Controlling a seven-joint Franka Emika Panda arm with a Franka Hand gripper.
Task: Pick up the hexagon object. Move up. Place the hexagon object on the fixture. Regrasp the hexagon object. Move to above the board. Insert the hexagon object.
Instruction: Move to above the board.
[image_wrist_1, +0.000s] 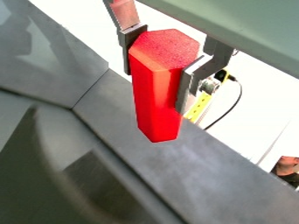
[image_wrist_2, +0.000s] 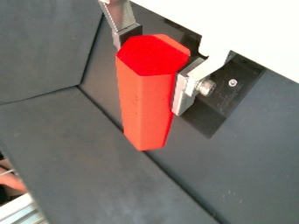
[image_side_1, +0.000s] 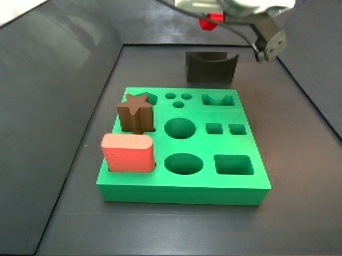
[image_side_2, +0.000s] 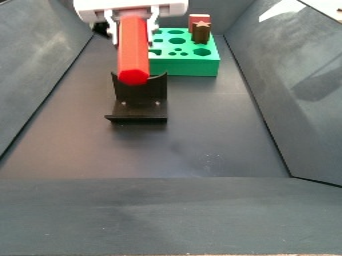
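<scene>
My gripper (image_wrist_1: 162, 66) is shut on the hexagon object (image_wrist_1: 156, 92), a glossy red prism held at its upper end and hanging downward; both wrist views show it (image_wrist_2: 147, 96). In a side view the gripper (image_side_2: 130, 12) holds the hexagon object (image_side_2: 131, 50) over the dark fixture (image_side_2: 138, 100), its lower end well clear above the notch. In a side view the gripper (image_side_1: 221, 12) is high above the fixture (image_side_1: 210, 67), and only a bit of the red prism (image_side_1: 210, 20) shows. The green board (image_side_1: 201, 178) lies beside the fixture.
A salmon-pink block (image_side_1: 128, 153) and a brown star piece (image_side_1: 135, 112) stand in the board's holes. Sloping dark walls (image_side_2: 47, 80) enclose the floor on both sides. The board also shows in a side view (image_side_2: 185, 62), behind the fixture.
</scene>
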